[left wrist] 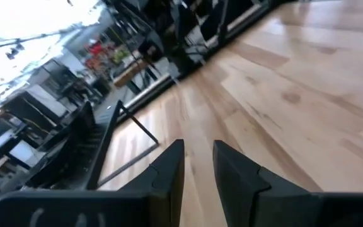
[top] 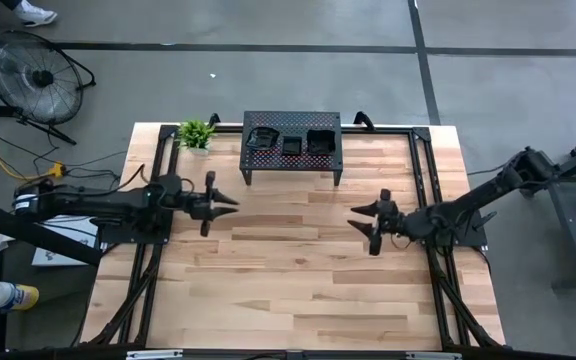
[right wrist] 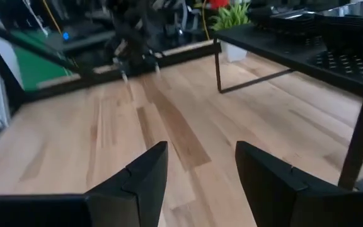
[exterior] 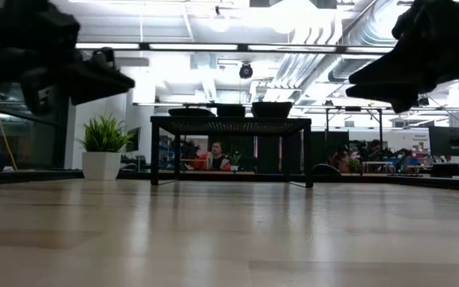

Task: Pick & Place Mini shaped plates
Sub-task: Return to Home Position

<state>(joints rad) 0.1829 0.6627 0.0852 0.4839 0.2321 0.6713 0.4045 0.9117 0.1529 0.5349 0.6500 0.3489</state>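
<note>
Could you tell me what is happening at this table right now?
Neither arm is handling anything. The left gripper and right gripper hover empty and open above the wooden table, facing each other. The mini shaped plates sit in three groups on the black perforated stand at the far edge.

The pale wooden table [top: 298,290] carries a black perforated stand [top: 290,122], four-legged, with its feet on the boards. On the stand's top, small black plates [top: 320,141] sit in three groups side by side. A small potted plant [top: 196,133] stands on the wood just beside the stand, on the left arm's side.
</note>
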